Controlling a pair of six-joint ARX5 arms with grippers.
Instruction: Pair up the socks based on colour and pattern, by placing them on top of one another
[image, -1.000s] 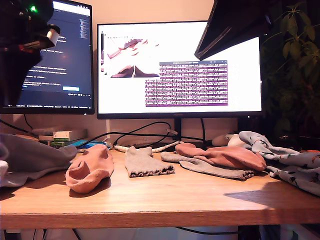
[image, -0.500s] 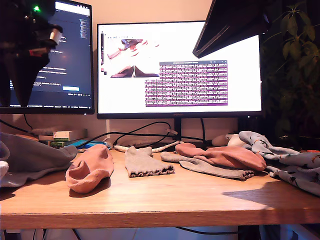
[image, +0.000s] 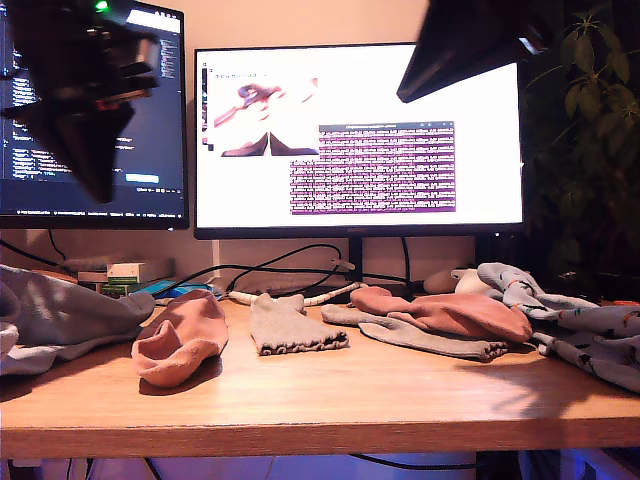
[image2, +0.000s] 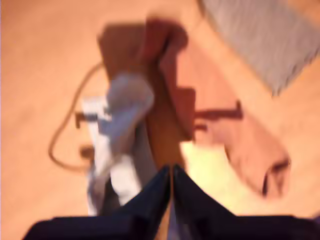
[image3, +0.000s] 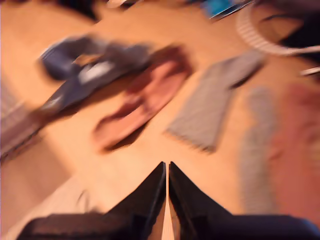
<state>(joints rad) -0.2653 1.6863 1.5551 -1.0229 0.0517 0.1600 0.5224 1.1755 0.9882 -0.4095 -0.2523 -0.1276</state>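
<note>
My first gripper (image2: 170, 169) and my second gripper (image3: 166, 165) are both pinched closed on nothing, above the desk (image: 330, 400). A salmon-pink sock (image: 180, 340) lies near the front edge, with a grey-beige ankle sock (image: 290, 325) just beside it. The second salmon-pink sock (image: 450, 312) lies on a grey sock (image: 430, 338), and the patterned grey-blue socks (image: 580, 330) are at the exterior view's right edge.

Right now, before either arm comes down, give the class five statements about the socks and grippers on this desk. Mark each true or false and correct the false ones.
1. One salmon-pink sock lies on a long grey sock. True.
2. My second gripper holds a sock. False: its jaws are together with nothing between them.
3. The two salmon-pink socks are stacked. False: the other salmon-pink sock lies apart, with a short grey-beige sock between them in the exterior view.
4. The patterned grey-blue socks lie at the exterior view's right edge. True.
5. My first gripper is wide open. False: it is shut.
</note>
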